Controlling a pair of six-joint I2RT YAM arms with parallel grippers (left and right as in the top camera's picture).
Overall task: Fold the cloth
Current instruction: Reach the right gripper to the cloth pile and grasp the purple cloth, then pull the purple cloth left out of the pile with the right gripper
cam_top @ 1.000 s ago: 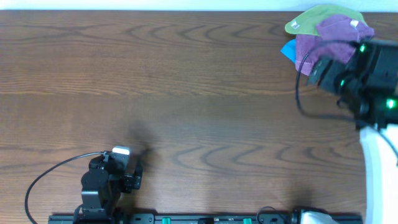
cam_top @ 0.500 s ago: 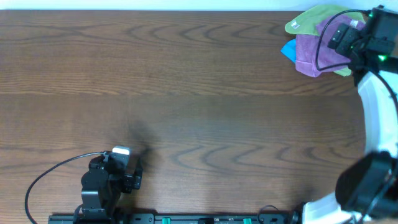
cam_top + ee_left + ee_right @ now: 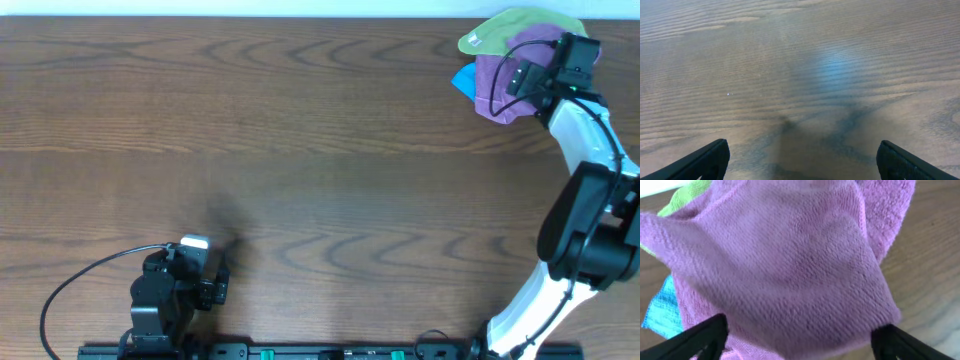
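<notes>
Across the worktop (image 3: 300, 150), your right arm (image 3: 585, 190) has come down in the last second toward the far corner, so its wrist now sits over the heap of cloths; your left arm (image 3: 165, 295) has not stirred. The purple cloth (image 3: 790, 265), crumpled on top of the heap, lies right under and ahead of the right jaws. A green cloth (image 3: 687, 197) peeks out beyond it to the jaws' left, and a blue cloth (image 3: 660, 310) shows nearer in on the same side. The right jaws stand wide apart and hold nothing. The left jaws are just as wide, also holding nothing, with only bare wood ahead of them. You are at the reach, I judge: no fold is begun and the cloth is not yet gripped. Next you will want to come down, pinch one edge of the purple cloth alone without catching its neighbours, and draw it onto open worktop to spread flat.
</notes>
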